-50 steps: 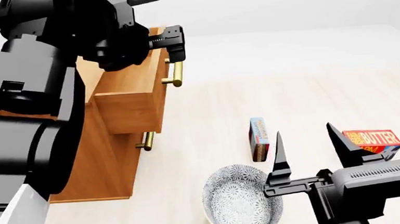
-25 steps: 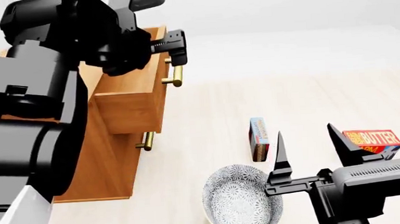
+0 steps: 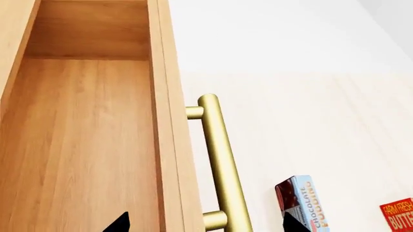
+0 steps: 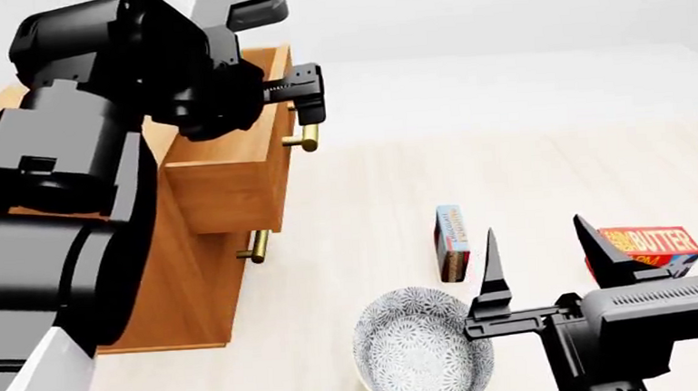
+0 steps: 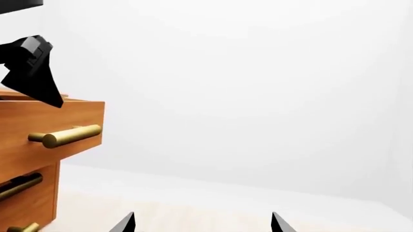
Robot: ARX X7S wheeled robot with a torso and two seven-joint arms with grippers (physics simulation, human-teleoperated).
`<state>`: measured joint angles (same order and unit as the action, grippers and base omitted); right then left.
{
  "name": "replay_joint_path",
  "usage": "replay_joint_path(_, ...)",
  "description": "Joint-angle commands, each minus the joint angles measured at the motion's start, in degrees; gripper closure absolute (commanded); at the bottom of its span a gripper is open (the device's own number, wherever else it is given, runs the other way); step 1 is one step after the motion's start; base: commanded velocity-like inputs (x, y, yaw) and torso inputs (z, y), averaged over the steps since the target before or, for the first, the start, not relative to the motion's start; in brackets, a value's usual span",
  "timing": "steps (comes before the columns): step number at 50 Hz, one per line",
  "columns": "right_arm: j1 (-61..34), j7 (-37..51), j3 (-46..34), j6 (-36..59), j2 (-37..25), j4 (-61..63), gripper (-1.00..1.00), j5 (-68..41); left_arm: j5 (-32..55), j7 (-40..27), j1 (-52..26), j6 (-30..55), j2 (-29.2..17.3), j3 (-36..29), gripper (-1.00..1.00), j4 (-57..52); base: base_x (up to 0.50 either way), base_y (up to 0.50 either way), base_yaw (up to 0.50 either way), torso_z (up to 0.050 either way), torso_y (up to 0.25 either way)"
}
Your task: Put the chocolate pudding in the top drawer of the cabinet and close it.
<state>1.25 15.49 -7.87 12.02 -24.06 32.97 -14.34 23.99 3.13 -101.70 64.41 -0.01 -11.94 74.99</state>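
A medium-brown wooden cabinet (image 4: 196, 259) stands on a pale worktop (image 4: 506, 168). Its top drawer (image 4: 233, 180) is pulled well out, and the left wrist view shows bare wood inside. A brass bar handle (image 3: 223, 164) runs along the drawer front; a second brass handle (image 4: 255, 247) on the lower drawer shows just beneath the open one.

The left gripper (image 4: 306, 94) hangs above the handle end of the open drawer. In the left wrist view its two dark fingers (image 3: 119, 223) stand spread wide, one tip over the drawer's interior and the other over the worktop beyond the handle, with nothing between them.

The chocolate pudding (image 4: 452, 242) is a thin light-blue carton with a red and dark brown part. It stands on edge on the worktop, well apart from the cabinet on its handle side, with open worktop between. It is outside the drawer.

A patterned grey-and-white bowl (image 4: 416, 346) sits on the worktop near the pudding, on the robot's side of it. A red-and-yellow butter box (image 4: 649, 245) lies farther from the cabinet than the pudding.

The right gripper (image 4: 544, 252) hovers beside the bowl, between the pudding and the butter box. Its fingers (image 4: 491, 269) point forward, spread wide and empty.
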Motion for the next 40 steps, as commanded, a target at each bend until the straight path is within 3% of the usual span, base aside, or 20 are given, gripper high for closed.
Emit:
replay_joint_path(1,-0.19,0.12,-0.16,-0.07,-0.02,-0.41,-1.0,-0.1,-1.78,0.86,0.87,-0.07,0.0,1.95,-1.0,0.0,0.0,0.0,0.0,0.0,0.0)
replay_joint_path(40,0.44,0.28,0.11,-1.25,-0.46,-1.39,-1.0,-0.97,-10.48,5.31,3.35,0.2,-0.01,13.22,-1.0,0.0,0.0,0.0,0.0,0.0,0.0)
